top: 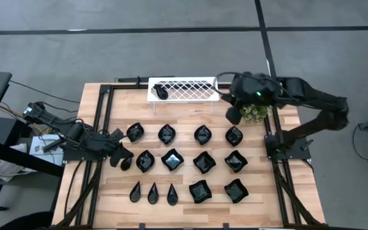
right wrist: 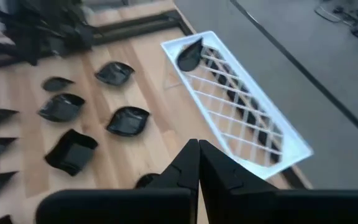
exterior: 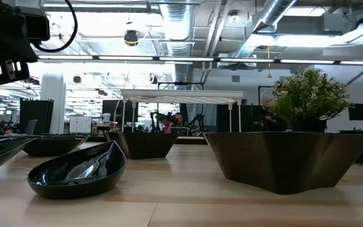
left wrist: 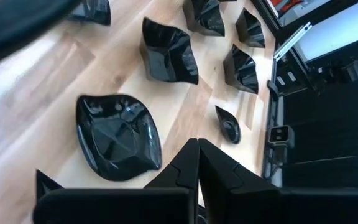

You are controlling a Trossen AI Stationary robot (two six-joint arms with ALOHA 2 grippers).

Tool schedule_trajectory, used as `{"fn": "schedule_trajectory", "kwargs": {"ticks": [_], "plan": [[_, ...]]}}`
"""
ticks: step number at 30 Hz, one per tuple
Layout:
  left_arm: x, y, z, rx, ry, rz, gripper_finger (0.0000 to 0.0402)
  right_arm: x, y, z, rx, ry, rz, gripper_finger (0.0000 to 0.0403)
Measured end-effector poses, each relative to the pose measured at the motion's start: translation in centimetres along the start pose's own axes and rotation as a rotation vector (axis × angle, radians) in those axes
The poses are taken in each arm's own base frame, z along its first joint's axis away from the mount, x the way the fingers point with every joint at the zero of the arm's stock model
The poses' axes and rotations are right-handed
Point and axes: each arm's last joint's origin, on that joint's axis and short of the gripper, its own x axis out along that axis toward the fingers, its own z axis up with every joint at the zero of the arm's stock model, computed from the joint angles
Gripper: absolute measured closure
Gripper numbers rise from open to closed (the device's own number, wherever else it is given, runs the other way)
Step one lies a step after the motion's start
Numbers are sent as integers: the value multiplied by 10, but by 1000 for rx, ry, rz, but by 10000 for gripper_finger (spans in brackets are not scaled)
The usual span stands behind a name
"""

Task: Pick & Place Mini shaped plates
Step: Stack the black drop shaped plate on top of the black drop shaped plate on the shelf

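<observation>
Several glossy black mini shaped plates (top: 172,160) lie in three rows on the wooden table: leaf shapes, squares and small teardrops (top: 153,193). One teardrop plate (right wrist: 190,55) lies in the left end of the white lattice rack (top: 184,89) at the far edge. My left gripper (left wrist: 197,149) is shut and empty, a hand's width above a small teardrop plate (left wrist: 118,137) at the left end of the middle row. My right gripper (right wrist: 197,152) is shut and empty, high above the table's far right, near the rack's right end.
A small green plant (top: 255,113) stands at the far right of the table, close under my right arm. Black frame rails (top: 101,128) run along the table's left and right sides. Bare wood shows between the rows and in front of the rack.
</observation>
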Motion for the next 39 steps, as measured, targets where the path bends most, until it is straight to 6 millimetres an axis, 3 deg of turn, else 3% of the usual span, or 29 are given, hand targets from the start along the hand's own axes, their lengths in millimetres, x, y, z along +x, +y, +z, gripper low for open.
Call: {"fn": "schedule_trajectory", "kwargs": {"ticks": [10,21,28,39], "plan": [[0,3,-4,-152,74,17,396,-4,3,-78,128,-213,146,403],[-6,24,-21,-394,323,239,396,5,9,-138,232,-426,320,403],[-3,24,-22,-406,335,269,396,12,9,-158,275,-449,349,403],[17,27,-28,-387,392,461,394,11,8,-158,256,-458,341,403]]}}
